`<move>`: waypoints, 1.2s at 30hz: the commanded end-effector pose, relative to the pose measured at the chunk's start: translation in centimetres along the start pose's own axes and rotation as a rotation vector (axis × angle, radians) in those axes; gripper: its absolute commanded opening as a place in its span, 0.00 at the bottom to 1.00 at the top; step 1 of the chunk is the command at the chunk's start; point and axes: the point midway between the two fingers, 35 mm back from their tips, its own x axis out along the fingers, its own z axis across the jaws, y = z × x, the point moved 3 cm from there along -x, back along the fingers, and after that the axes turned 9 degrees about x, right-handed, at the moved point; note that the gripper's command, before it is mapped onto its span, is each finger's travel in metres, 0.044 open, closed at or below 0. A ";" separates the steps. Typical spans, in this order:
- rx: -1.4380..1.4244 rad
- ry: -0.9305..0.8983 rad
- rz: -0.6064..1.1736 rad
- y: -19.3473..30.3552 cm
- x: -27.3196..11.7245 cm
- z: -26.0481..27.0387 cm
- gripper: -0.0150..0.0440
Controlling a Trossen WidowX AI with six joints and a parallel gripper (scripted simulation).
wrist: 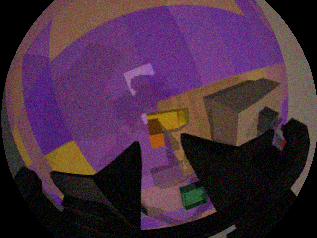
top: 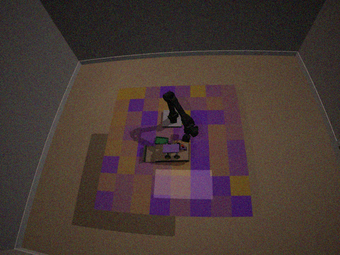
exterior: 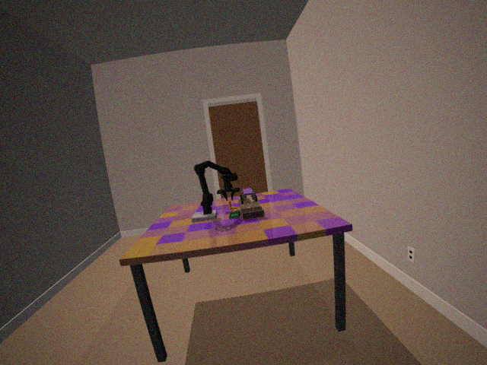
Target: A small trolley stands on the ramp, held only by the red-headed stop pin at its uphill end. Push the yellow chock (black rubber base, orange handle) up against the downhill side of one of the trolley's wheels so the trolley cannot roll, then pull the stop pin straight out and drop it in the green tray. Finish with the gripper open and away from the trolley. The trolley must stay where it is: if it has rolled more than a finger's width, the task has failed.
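Observation:
My gripper point(top: 185, 137) point(exterior: 228, 196) point(wrist: 159, 142) is part open and empty, pointing down above the yellow chock point(exterior: 233, 207) point(wrist: 174, 119). The chock stands on the table beside the ramp; its orange handle point(wrist: 157, 141) shows between the fingertips in the wrist view. Its black base cannot be made out. The lilac-topped trolley point(top: 170, 148) point(exterior: 247, 191) stands on the ramp point(top: 159, 158) point(exterior: 253, 212) point(wrist: 248, 124). The red-headed stop pin point(top: 183, 146) point(wrist: 283, 143) is at the trolley's uphill end, partly hidden by a finger in the wrist view. The green tray point(top: 161, 140) point(exterior: 234, 214) point(wrist: 193, 195) lies beside the ramp.
The arm's pale base plate point(top: 166, 123) point(exterior: 204, 216) stands behind the green tray in the top view. The ramp's side is close to the chock. A bright light patch point(top: 183, 184) falls on the patchwork table top in front of the ramp.

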 end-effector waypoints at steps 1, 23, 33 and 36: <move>0.007 -0.009 0.009 0.1 0.9 0.1 0.58; 0.007 -0.009 0.009 0.1 3.0 0.1 0.58; 0.007 -0.009 0.009 0.2 4.5 0.2 0.58; 0.007 -0.009 0.009 0.2 4.5 0.2 0.58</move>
